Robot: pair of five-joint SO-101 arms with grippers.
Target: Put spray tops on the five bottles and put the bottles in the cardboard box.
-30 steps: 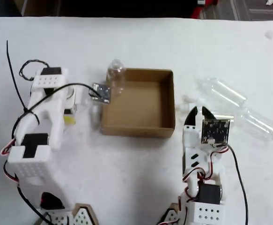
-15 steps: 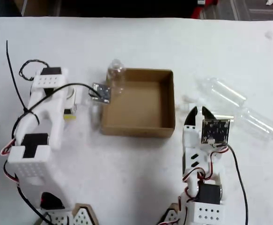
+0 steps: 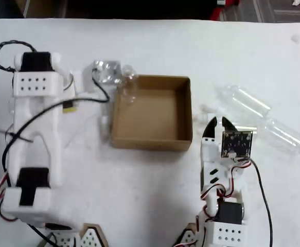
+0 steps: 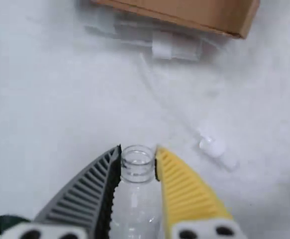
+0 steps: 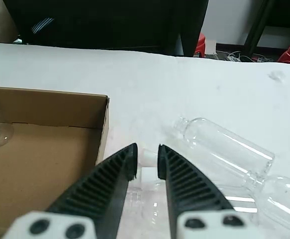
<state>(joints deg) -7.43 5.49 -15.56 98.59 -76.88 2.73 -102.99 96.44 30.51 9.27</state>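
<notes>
A clear bottle is clamped by its open neck between the grey finger and the yellow finger of the left gripper. Its body runs back between them toward the wrist camera. It hangs over the white table off the left side of the cardboard box, with one box corner in sight beyond it.

Against the box's left outer wall lie white spray tops, too blurred to count. A thin tube trails from them across the table toward a small white piece, which lies closer to the left gripper than to the box.

In the high view, a corner bottle overlaps the rim at the box's far-left corner, just beside the left arm's wrist. Whether it is the gripped one, and whether it is inside or outside the box, cannot be told.

The right gripper sits low just off the box's near-right corner, pointing away from the robot. Its two black fingers stand a narrow gap apart and grip nothing. Through that gap, in the right wrist view, a white spray top lies on the table just ahead of the tips, close to the box's right wall.

Further right of the box, three more clear bottles lie on their sides. One bottle is about level with the box's middle, its bare neck toward the box. Another bottle lies just beside it, further from the box and nearer the robot.
</notes>
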